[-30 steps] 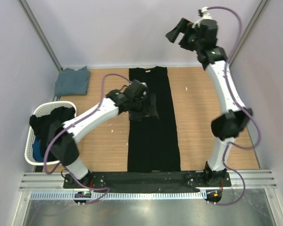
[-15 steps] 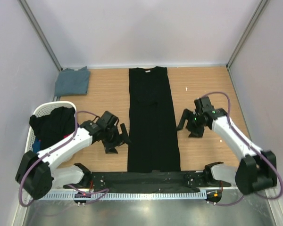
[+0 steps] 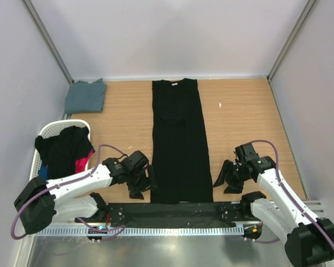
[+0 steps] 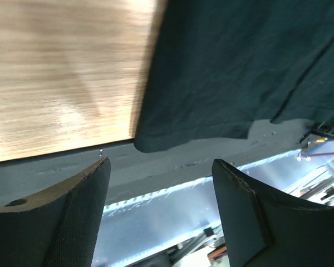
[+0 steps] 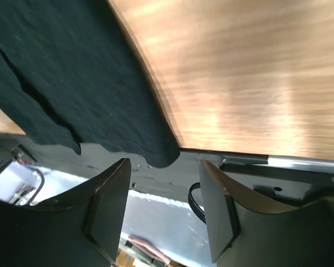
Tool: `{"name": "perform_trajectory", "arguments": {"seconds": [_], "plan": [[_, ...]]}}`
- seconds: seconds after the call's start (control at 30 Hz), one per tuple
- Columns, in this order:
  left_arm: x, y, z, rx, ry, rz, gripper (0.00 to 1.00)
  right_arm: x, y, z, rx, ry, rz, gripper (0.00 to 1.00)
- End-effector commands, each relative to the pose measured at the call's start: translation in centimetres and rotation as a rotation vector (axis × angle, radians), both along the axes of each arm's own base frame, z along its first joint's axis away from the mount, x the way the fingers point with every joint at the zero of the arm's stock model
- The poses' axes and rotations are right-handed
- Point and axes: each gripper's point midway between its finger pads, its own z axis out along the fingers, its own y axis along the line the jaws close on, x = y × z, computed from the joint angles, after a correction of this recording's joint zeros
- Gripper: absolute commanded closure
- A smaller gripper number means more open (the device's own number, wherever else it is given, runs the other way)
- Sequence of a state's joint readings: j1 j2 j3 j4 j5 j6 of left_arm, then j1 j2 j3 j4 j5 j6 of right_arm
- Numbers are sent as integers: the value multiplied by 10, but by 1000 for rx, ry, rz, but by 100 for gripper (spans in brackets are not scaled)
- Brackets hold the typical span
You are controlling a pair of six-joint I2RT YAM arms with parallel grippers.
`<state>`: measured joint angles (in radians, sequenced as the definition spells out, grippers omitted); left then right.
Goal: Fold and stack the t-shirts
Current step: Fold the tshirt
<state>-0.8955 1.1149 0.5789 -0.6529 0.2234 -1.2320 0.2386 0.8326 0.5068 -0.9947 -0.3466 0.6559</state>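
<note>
Black cloth, the long folded t-shirt runs down your table's middle. Overhead, both arms crouch low: left gripper at the shirt's 7 o'clock corner, right gripper at 5 o'clock. Your left wrist view shows jaws spread wide, empty, just short of the hem corner. The right wrist view shows likewise.

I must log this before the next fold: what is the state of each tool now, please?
Left tool: open, holding nothing, at the black t-shirt hem.
Right tool: open, holding nothing.
</note>
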Motion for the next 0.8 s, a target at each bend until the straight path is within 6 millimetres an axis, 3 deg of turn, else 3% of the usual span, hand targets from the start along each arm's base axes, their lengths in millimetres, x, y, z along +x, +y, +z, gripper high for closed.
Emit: {"name": "perform_trajectory", "arguments": {"seconds": [0.0,0.2,0.77], "plan": [[-1,-7,-4,-35,-13,52,26,-18,13,0,94,51,7,42],[-15,-8,-28,-33,16,56,36,-31,15,-23,115,87,2,46],[-7,-1,-37,13,-25,71,51,-29,22,-39,101,79,46,53]]}}
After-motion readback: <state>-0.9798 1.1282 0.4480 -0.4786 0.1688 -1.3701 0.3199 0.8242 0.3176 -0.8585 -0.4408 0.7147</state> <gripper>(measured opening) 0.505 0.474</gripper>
